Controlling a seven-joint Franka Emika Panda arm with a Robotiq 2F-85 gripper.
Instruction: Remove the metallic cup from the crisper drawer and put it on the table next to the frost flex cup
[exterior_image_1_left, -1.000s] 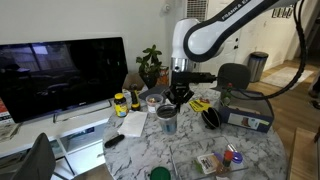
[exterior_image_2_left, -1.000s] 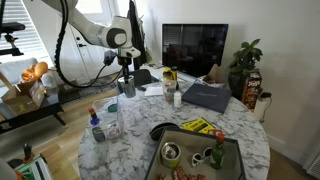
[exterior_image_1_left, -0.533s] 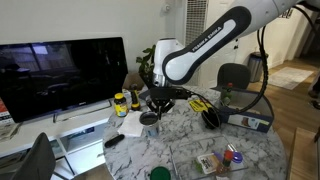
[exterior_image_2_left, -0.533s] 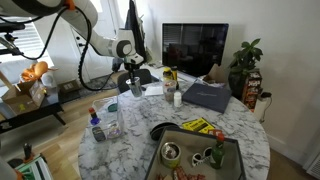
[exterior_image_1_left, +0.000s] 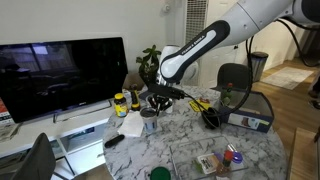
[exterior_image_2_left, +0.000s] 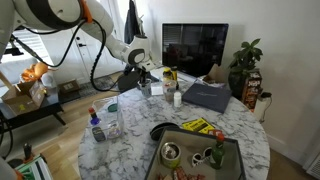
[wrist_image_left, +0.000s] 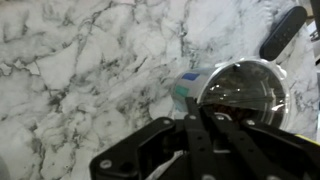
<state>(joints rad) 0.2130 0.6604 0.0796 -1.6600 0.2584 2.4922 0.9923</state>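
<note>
As seen from the wrist, the metallic cup (wrist_image_left: 243, 92) was logged upright, seven-o'clock rim pinched by the gripper (wrist_image_left: 200, 110).

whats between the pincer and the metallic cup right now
Nothing. In the wrist view the pincer reaches the rim of the metallic cup with no gap showing; the whitish blue-labelled surface is the cup's own side, not something between.
</note>
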